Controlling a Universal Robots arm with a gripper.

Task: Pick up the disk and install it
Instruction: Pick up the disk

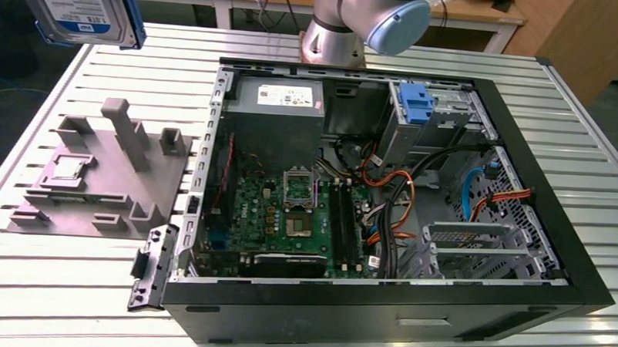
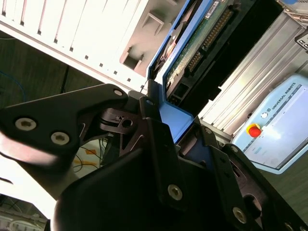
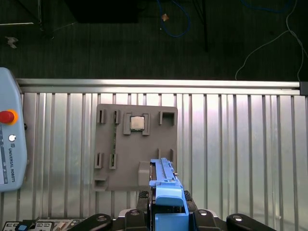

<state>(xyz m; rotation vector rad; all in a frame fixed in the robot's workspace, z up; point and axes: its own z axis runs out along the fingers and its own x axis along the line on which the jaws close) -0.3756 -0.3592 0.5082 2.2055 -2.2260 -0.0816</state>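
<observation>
Closest in the second wrist view, the claw [image 2: 174,118] is clamped on the disk's [image 2: 195,45] blue rail [image 2: 180,126]. It hangs aloft at the exterior view's far left, beyond the holder [image 1: 103,174], well apart from the case [image 1: 386,315]. Likely rigid, weighty and shock-sensitive, so the rails look the safest hold.

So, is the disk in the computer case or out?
Out: the disk hangs in the jaws above the table, outside the case.
</observation>
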